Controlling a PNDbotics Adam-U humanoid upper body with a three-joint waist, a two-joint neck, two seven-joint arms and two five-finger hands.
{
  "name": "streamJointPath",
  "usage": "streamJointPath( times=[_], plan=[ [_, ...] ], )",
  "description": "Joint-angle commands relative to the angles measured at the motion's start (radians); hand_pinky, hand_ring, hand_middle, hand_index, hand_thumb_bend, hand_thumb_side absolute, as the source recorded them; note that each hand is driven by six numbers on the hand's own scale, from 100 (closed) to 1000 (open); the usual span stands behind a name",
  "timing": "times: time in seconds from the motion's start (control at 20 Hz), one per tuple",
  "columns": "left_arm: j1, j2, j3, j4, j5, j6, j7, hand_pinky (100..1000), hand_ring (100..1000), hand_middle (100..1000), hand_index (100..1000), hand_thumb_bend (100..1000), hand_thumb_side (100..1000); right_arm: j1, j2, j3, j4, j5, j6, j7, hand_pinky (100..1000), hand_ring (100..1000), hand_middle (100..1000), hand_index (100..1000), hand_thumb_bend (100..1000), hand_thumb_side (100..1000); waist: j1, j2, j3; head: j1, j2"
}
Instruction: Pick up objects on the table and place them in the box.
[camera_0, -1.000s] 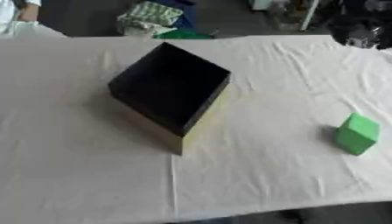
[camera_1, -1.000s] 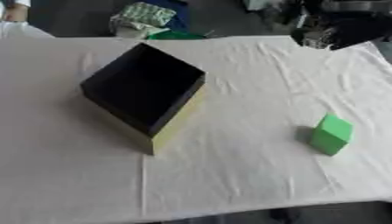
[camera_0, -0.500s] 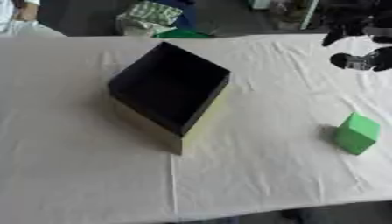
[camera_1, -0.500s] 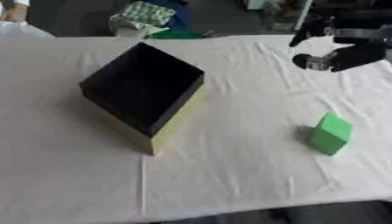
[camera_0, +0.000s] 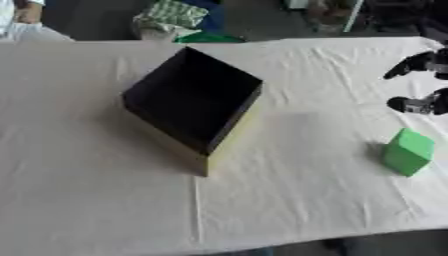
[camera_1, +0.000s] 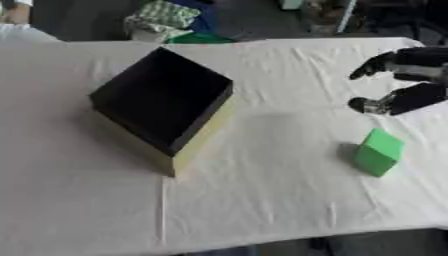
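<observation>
Now the right hand (camera_1: 398, 87) hangs above the white-clothed counter (camera_1: 262, 200), fingers spread apart and holding nothing — just beyond the green block (camera_1: 378, 152). That block lies well to the right of the black open box (camera_1: 162, 102), outside it.

Worktop (camera_1: 262, 200) draped in white cloth, matt, creased and faintly wrinkled. Box (camera_1: 163, 107) matt black inside, dull pale yellow outside, card-like. Green block (camera_1: 378, 152) smooth, matt, plain-faced. Robot hand (camera_1: 404, 80) black, hard-looking, slight sheen, with a small silvery glint near one fingertip.
</observation>
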Motion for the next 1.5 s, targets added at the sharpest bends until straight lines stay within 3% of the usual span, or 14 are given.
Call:
streamJointPath(
  times=[0.05,0.25,0.3,0.5,0.85,0.9,1.15,1.35,1.5],
  plan=[
    [-0.008,0.006,0.003,-0.020,0.006,0.000,-0.006,665,744,678,766,130,860,0.014,-0.051,-0.030,-0.031,-0.045,0.035,-0.010,949,923,878,952,250,773,0.002,-0.010,-0.002,-0.001,-0.008],
    [-0.010,0.007,0.003,-0.020,0.006,0.001,-0.007,664,742,676,765,128,862,0.055,-0.055,-0.044,-0.047,-0.077,0.054,-0.006,942,918,874,955,222,695,0.004,-0.009,-0.004,0.001,-0.009],
    [-0.009,0.006,0.003,-0.020,0.006,0.003,-0.008,663,740,671,764,123,866,0.064,-0.055,-0.047,-0.055,-0.085,0.053,-0.006,940,914,875,960,209,641,0.004,-0.009,-0.005,0.002,-0.009],
    [-0.007,0.003,0.003,-0.020,0.005,0.006,-0.018,662,737,665,762,120,868,0.098,-0.062,-0.061,-0.084,-0.099,0.052,-0.014,938,899,869,963,222,623,0.005,-0.009,-0.008,0.006,-0.010],
    [-0.009,-0.001,0.005,-0.020,0.001,0.007,-0.020,660,736,662,759,116,872,0.160,-0.047,-0.075,-0.071,-0.073,0.060,-0.028,948,912,877,981,231,620,0.006,-0.008,-0.006,0.009,-0.014],
    [-0.009,-0.001,0.005,-0.020,0.002,0.008,-0.020,660,735,661,759,114,872,0.167,-0.044,-0.074,-0.065,-0.066,0.058,-0.026,958,922,881,985,233,549,0.007,-0.007,-0.006,0.009,-0.014],
    [-0.009,-0.004,0.004,-0.020,0.004,0.010,-0.024,659,732,654,756,108,877,0.185,-0.028,-0.080,-0.018,-0.007,0.048,-0.025,969,931,891,993,268,474,0.008,-0.004,-0.006,0.007,-0.013],
    [-0.008,-0.006,0.004,-0.020,0.007,0.012,-0.028,657,730,648,753,103,880,0.191,-0.014,-0.085,0.023,0.025,0.045,-0.040,975,931,891,996,274,492,0.010,-0.003,-0.007,0.006,-0.012],
    [-0.007,-0.007,0.004,-0.020,0.008,0.013,-0.030,656,728,644,751,101,882,0.189,-0.006,-0.093,0.050,0.045,0.047,-0.059,977,933,894,1000,273,579,0.011,-0.002,-0.008,0.004,-0.011]
  ],
)
